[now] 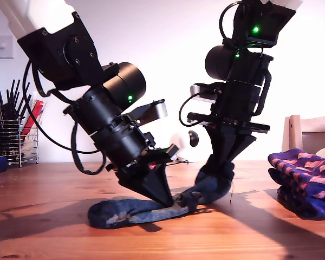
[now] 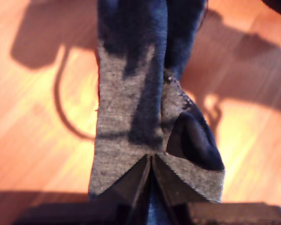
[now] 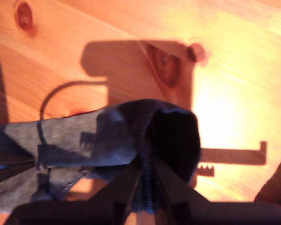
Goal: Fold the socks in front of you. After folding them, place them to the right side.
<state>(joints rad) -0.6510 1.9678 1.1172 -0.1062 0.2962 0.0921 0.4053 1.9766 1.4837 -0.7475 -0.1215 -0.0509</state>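
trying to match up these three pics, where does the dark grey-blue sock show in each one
Exterior view: the dark grey-blue sock lies on the wooden table, low in the middle, pinched by both grippers.
First wrist view: it fills the middle, running up from the shut jaws.
Second wrist view: its bunched end sits at the shut jaws, low in the middle.
Shared landmark: the wooden table.

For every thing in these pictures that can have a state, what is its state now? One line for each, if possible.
grey-blue sock: lying on the table, pinched at two places, one end lifted.
my first gripper: shut on the grey-blue sock.
my second gripper: shut on the grey-blue sock's raised end.
checked socks: piled at the exterior view's right, untouched.
table: bears the socks.
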